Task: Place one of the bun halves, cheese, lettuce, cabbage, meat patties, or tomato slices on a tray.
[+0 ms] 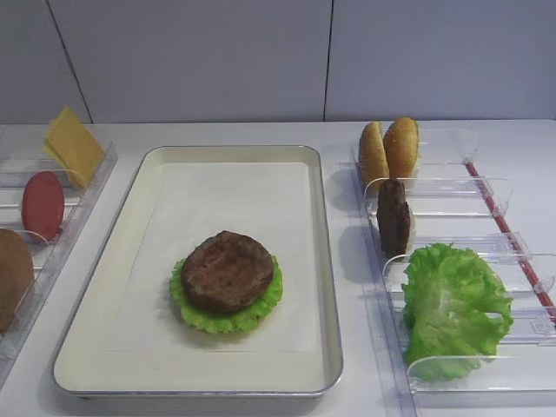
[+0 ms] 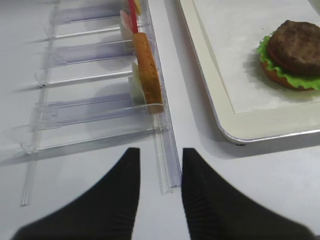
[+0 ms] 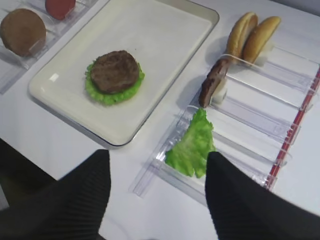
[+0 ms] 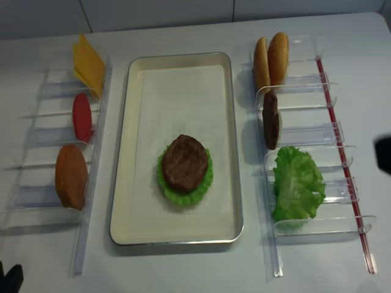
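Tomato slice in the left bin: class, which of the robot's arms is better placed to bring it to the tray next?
Probably the left. The tomato slice stands in the bin left of the tray, on that arm's side, and the left gripper is open just beyond that bin's near end.

Glossy cream metal tray (image 1: 326,261) with matt white paper liner (image 1: 234,208); clear shiny plastic bins (image 1: 486,221); rough grainy meat patty (image 1: 228,271); frilly crinkled lettuce (image 1: 453,304); smooth white desk (image 1: 521,143).

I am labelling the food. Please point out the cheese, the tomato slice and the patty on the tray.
cheese (image 1: 74,145), exterior high view, middle of the yellow slice
tomato slice (image 1: 43,205), exterior high view, centre of its red face
patty (image 1: 228,270), exterior high view, top surface
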`<act>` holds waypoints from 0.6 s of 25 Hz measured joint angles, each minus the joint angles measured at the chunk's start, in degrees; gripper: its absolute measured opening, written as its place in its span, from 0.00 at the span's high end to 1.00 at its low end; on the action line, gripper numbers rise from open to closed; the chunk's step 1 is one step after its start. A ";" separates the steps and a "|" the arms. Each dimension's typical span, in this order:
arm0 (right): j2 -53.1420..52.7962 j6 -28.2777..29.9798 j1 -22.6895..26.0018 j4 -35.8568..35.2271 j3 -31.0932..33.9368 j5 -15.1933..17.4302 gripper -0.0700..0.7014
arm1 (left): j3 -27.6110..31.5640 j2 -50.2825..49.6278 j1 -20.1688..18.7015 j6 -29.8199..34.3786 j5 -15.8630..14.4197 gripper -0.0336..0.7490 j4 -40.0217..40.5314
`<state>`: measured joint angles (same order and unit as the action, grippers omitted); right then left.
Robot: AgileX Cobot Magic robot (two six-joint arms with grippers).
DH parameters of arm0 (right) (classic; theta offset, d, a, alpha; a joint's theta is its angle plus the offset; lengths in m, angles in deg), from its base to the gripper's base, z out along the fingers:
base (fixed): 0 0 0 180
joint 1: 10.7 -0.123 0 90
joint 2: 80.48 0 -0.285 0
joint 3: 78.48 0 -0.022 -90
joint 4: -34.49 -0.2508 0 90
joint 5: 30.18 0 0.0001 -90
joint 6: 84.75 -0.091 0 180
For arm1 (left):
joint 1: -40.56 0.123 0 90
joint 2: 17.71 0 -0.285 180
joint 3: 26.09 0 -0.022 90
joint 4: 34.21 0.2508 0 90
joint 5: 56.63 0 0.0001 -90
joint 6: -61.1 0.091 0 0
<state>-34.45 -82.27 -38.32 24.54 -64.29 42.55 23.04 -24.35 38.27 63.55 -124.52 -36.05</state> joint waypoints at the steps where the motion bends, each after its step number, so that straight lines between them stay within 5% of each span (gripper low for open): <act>1: -2.49 0.00 0.00 0.40 2.04 0.11 0.37 | 0.00 0.00 0.00 0.00 0.00 0.67 0.00; 5: -11.35 0.00 1.41 0.67 10.52 0.21 0.37 | 0.00 0.00 0.00 0.00 0.00 0.67 0.00; 15: -27.43 0.11 15.40 3.81 27.34 0.48 0.37 | 0.00 0.00 0.00 0.00 0.00 0.67 0.00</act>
<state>-61.88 -82.16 -22.92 28.35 -36.95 43.03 23.04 -24.35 38.27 63.55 -124.52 -36.05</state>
